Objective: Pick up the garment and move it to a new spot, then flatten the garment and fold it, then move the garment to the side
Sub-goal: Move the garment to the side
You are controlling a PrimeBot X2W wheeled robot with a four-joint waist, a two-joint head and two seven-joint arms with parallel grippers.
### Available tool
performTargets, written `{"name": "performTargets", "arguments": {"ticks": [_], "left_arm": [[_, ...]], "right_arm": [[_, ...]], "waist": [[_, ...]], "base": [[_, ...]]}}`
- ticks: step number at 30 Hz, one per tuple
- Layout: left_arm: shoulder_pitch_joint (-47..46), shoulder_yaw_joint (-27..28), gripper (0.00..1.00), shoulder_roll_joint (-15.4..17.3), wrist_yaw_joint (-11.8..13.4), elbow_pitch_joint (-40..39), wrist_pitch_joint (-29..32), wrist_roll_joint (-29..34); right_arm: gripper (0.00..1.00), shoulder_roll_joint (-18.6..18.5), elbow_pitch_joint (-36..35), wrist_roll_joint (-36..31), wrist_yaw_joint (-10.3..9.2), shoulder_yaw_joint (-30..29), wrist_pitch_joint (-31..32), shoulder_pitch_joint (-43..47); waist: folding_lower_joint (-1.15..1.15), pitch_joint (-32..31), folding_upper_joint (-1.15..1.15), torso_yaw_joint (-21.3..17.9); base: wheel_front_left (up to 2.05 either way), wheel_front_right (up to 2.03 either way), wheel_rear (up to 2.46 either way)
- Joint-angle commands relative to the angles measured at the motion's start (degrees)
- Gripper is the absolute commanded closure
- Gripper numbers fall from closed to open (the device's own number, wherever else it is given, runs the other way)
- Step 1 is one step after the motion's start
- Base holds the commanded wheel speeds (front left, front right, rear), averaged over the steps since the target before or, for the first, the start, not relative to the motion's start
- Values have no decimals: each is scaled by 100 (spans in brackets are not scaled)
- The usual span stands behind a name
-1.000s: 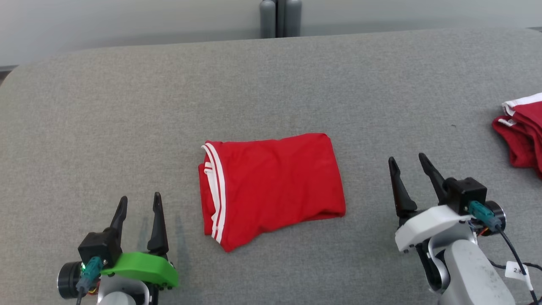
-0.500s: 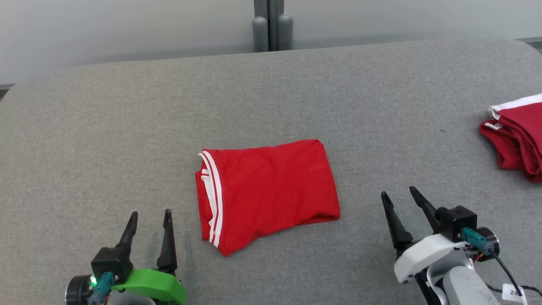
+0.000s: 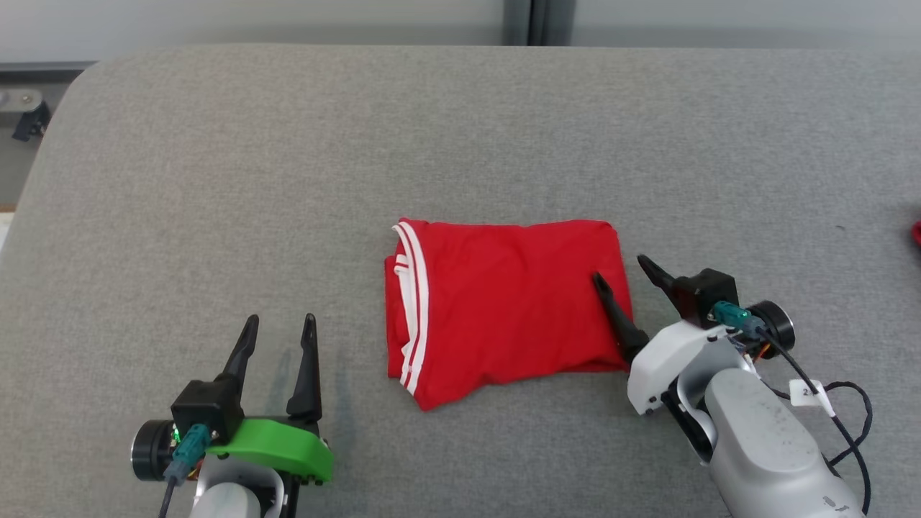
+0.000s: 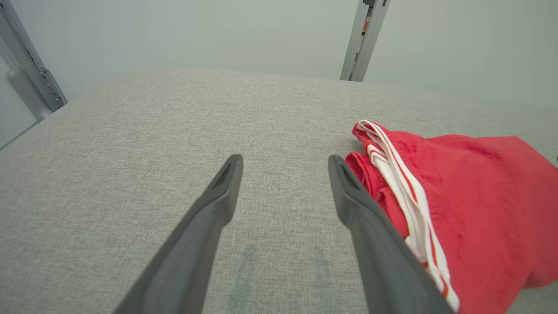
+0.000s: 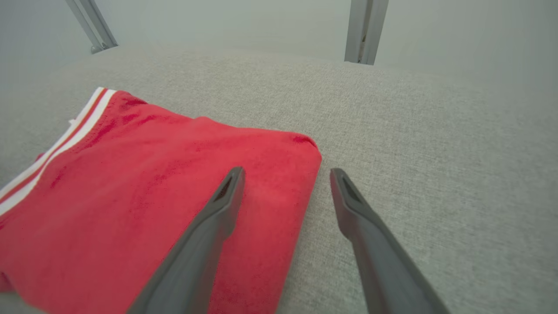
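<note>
Grey woven fabric surface (image 3: 460, 129) spreads wide beneath both arms, with a pale wall behind it. Near its middle lies a folded red cloth garment (image 3: 504, 302), white stripes along its left edge. The right gripper (image 3: 619, 267), fingers spread wide and holding nothing, straddles the garment's right edge, with one finger over red cloth and the other over bare grey. The left gripper (image 3: 280, 317), fingers equally wide and empty, sits apart from the garment, off its lower left.

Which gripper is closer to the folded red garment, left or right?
Right. The right gripper stands open astride the right edge of the garment, one finger over the cloth. The left gripper, also open, sits apart from its striped left edge.
</note>
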Motion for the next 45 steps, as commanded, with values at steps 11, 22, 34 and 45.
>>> {"name": "performTargets", "arguments": {"ticks": [11,22,34,45], "left_arm": [[110,150,0,17,-32,-3,2,95],[-56,86,0,18,-127,-164,2,267],[-177,-343,0,25,-173,-178,2,460],[-424,-889,0,139,-184,54,2,377]], "right_arm": [[100,-49,1413,29,-14,144,145,-90],[100,-56,1130,-79,-26,-309,-21,-256],[100,-33,600,376,-11,-147,-28,-5],[100,-26,179,263,-11,-731,-29,296]], "waist": [[0,83,0,20],[0,-53,0,-1958],[0,186,0,-3571],[0,412,0,-3687]], "base": [[0,0,0],[0,0,0],[0,0,0],[0,0,0]]}}
